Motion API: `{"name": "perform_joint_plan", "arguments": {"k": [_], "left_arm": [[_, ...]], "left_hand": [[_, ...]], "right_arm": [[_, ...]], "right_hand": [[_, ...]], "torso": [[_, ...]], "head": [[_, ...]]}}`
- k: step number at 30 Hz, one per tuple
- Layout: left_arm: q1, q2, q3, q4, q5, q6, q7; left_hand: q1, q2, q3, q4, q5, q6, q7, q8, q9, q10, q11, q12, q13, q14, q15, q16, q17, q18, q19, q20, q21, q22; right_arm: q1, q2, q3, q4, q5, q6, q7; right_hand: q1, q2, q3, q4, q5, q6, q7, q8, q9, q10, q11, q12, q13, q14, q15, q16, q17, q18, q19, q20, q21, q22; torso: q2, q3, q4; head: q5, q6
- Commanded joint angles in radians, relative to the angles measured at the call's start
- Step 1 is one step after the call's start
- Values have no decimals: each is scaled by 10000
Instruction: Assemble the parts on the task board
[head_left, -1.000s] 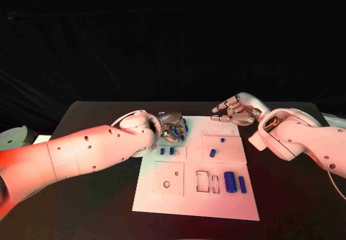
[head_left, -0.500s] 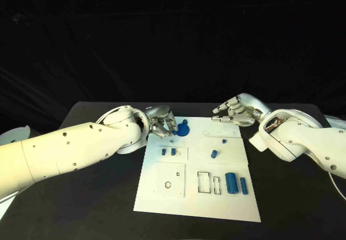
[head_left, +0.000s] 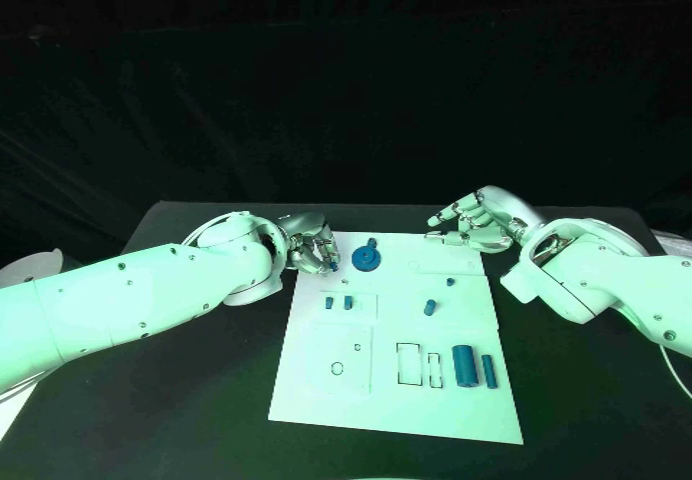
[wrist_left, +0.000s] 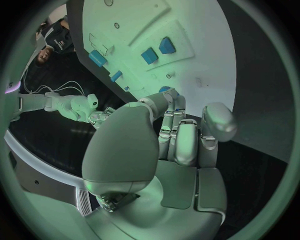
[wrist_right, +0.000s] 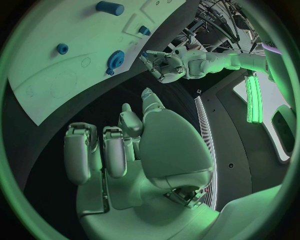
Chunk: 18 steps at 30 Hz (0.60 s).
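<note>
The board (head_left: 378, 400) lies in the lower middle of the head view, on the black table (head_left: 173, 400). The left hand (head_left: 310, 248) sits at the board's upper left corner, just beside a blue gear (head_left: 366, 260) that stands near the board's top edge; its fingers are curled in, and a small blue piece shows between them. No fingertip touches the gear. The right hand (head_left: 473, 225) hovers off the board's upper right corner, its fingers loosely bent and apart, holding nothing.

Below the gear two small blue blocks (head_left: 338, 301) stand side by side in the board's left half. Right of them lie a small peg (head_left: 449, 282) and a short slanted pin (head_left: 430, 307). In the lower right of the board a thick cylinder (head_left: 463, 364) and a thin bar (head_left: 490, 371) lie side by side, just right of two narrow slots (head_left: 420, 363).
</note>
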<state>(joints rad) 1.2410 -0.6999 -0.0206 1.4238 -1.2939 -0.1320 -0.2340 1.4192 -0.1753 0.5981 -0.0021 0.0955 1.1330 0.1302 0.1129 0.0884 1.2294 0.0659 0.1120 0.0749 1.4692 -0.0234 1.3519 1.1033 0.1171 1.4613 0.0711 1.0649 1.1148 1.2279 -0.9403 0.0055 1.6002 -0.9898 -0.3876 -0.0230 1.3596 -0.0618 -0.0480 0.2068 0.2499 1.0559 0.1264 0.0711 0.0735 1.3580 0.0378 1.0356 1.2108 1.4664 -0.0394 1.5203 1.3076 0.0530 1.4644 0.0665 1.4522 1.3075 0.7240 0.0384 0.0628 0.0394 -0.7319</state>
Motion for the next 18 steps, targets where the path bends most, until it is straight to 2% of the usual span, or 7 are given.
{"name": "perform_joint_plan", "arguments": {"k": [1,9,14,18], "left_arm": [[-41,76,-26,-86,-127,281,-125],[-119,214,-73,-228,-184,243,-78],[-146,307,-89,-255,-190,208,-29],[-166,360,-93,-288,-183,194,-3]], "left_hand": [[-99,-26,-76,3,22,60,16,-32,13,79,-19,-41,12,216,0,33,-11,-65,62,17,-53,-16],[-139,-31,-96,9,16,65,11,-41,12,86,-23,-57,14,213,-3,32,-21,-60,58,15,-77,-35],[-160,-35,-107,13,13,68,7,-44,12,90,-24,-65,15,211,-5,31,-28,-58,56,14,-86,-41],[-177,-32,-115,18,12,72,6,-47,12,96,-27,-71,17,211,-6,32,-30,-58,56,14,-88,-42]], "right_arm": [[-9,4,1,8,-50,123,46],[-10,-4,1,16,-51,124,44],[-10,7,1,16,-50,126,48],[-10,11,1,18,-50,127,51]], "right_hand": [[60,1,-50,2,49,31,-30,21,17,-33,-6,38,11,855,41,-66,1846,-15,-4,30,-68,253],[60,1,-50,2,49,31,-30,21,17,-33,-6,38,11,855,41,-66,1846,-15,-4,30,-68,253],[60,1,-50,2,49,31,-30,21,17,-33,-6,38,11,855,41,-66,1846,-15,-4,30,-68,253],[60,1,-50,2,49,31,-30,21,17,-33,-6,38,11,855,41,-66,1846,-15,-4,30,-68,253]], "torso": [[12,-8,-19],[-3,15,-10],[-5,4,-11],[-6,11,-15]], "head": [[1,-22],[-1,-42],[0,-41],[-5,-36]]}}
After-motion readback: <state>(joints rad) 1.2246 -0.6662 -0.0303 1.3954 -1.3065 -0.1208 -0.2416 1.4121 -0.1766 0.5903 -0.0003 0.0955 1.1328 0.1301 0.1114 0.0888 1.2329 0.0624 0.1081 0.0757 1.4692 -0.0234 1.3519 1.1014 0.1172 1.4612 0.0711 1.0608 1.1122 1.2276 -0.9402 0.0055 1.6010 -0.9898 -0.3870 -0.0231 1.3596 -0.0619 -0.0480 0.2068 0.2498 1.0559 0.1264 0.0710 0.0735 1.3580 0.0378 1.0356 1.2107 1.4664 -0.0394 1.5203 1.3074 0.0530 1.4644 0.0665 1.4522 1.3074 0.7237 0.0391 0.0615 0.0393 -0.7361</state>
